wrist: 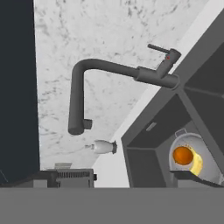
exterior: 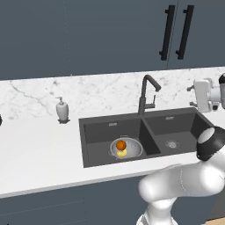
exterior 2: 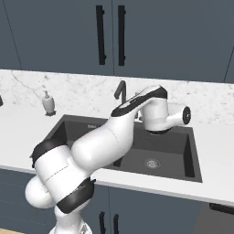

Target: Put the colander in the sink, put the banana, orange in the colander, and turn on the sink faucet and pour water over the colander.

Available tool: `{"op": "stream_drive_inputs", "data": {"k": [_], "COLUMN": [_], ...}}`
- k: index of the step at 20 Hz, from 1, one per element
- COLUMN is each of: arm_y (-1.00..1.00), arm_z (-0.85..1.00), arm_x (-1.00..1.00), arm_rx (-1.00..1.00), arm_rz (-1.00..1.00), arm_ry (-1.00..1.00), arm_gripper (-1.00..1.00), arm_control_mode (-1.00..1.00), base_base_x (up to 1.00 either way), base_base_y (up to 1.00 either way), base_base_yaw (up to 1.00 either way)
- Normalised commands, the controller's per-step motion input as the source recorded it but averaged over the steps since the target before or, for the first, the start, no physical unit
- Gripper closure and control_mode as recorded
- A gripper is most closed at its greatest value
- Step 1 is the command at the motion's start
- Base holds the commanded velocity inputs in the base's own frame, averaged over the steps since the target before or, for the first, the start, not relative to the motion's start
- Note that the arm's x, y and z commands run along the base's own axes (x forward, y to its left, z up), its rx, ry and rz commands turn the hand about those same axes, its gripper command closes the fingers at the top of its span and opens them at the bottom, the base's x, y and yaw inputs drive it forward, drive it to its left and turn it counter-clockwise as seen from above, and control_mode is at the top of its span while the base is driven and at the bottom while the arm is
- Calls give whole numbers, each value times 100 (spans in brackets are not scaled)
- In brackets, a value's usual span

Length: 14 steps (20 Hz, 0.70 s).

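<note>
- Resting inside the left basin of the sink [exterior: 96,132]: colander [exterior: 127,148], upright, near the basin's front right corner.
- Lying inside the colander: orange [exterior: 121,144] toward the back, banana [exterior: 122,153] just in front of it, the two touching.
- Standing behind the sink, at the divider between the two basins: sink faucet [exterior: 147,94], spout reaching out over the basins, side lever [wrist: 158,48] raised at an angle in the hand view.
- Running from the spout: no stream visible; colander and fruit appear dry.
- Hovering above the right basin of the sink, right of the faucet: tool [wrist: 131,177], jaws spread wide, holding nothing, touching nothing.
- Aiming along the tool in the hand view: faucet ahead, colander with orange and banana off to one side.
- Standing on the desk [exterior: 39,149] left of the sink, against the marble backsplash [exterior: 101,94]: white soap dispenser [exterior: 62,109], upright, well apart from the faucet.
</note>
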Motion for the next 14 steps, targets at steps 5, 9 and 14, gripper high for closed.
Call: {"op": "stream_drive_inputs", "data": {"k": [5, 9, 14], "arm_y": [0, 0, 0], "arm_z": [-6, -15, -18], "arm_x": [61, 62, 58], "arm_rx": [1, 15, 20], "arm_rz": [6, 8, 11], "arm_ry": [0, 0, -1], "arm_gripper": [-100, -100, -100], "arm_control_mode": [-100, -100, -100], "base_base_x": [0, 0, 0], "base_base_y": [0, 0, 0], "base_base_yaw": [0, 0, 0]}}
